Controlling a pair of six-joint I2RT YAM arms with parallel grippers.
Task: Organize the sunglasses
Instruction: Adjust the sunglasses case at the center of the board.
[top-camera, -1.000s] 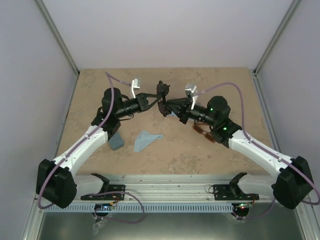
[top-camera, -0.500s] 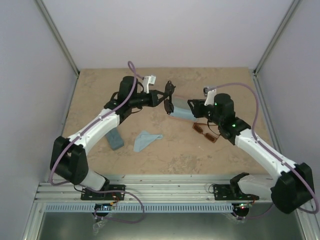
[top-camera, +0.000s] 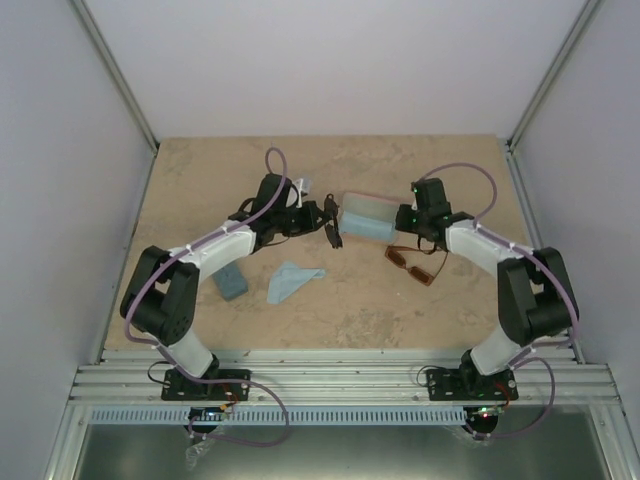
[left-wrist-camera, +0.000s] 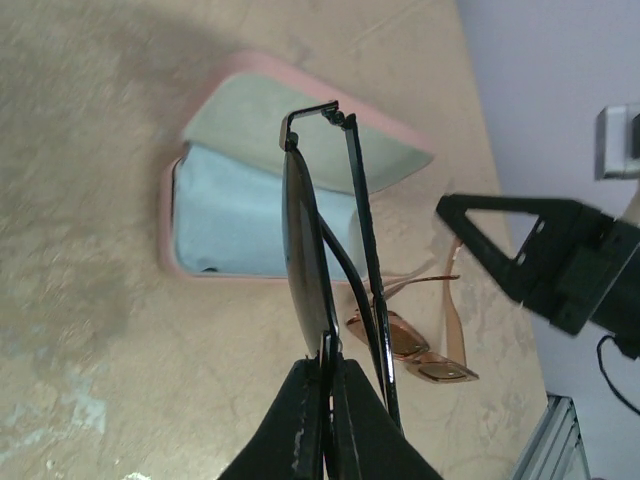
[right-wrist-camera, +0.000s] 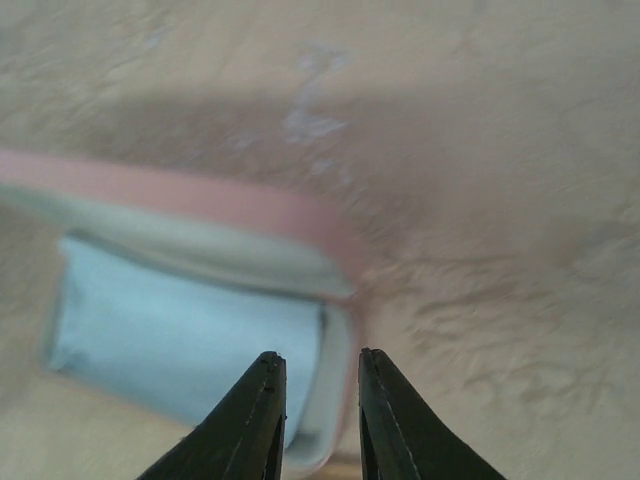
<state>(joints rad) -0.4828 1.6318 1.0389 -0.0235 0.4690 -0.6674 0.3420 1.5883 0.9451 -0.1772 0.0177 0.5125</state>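
Note:
My left gripper (left-wrist-camera: 326, 368) is shut on the black wire sunglasses (left-wrist-camera: 303, 225), pinching the frame edge-on above the table. They hang just left of the open pink case (top-camera: 352, 198), whose inside (left-wrist-camera: 235, 220) is light blue. In the top view the left gripper (top-camera: 320, 213) holds the black sunglasses (top-camera: 331, 229). The amber sunglasses (top-camera: 415, 266) lie on the table, temples unfolded, near the case's right end. My right gripper (right-wrist-camera: 317, 358) stands open over that end of the pink case (right-wrist-camera: 250, 205), holding nothing.
A blue oblong case (top-camera: 230, 281) and a light blue cloth (top-camera: 293, 280) lie on the table's near left. Grey walls close in the table on three sides. The right gripper (left-wrist-camera: 540, 250) shows dark beyond the amber sunglasses (left-wrist-camera: 415, 352).
The right gripper has let go, opened and drawn back to the case's right end. The left gripper has carried the black sunglasses lower, to the case's left end. The pink case now lies uncovered.

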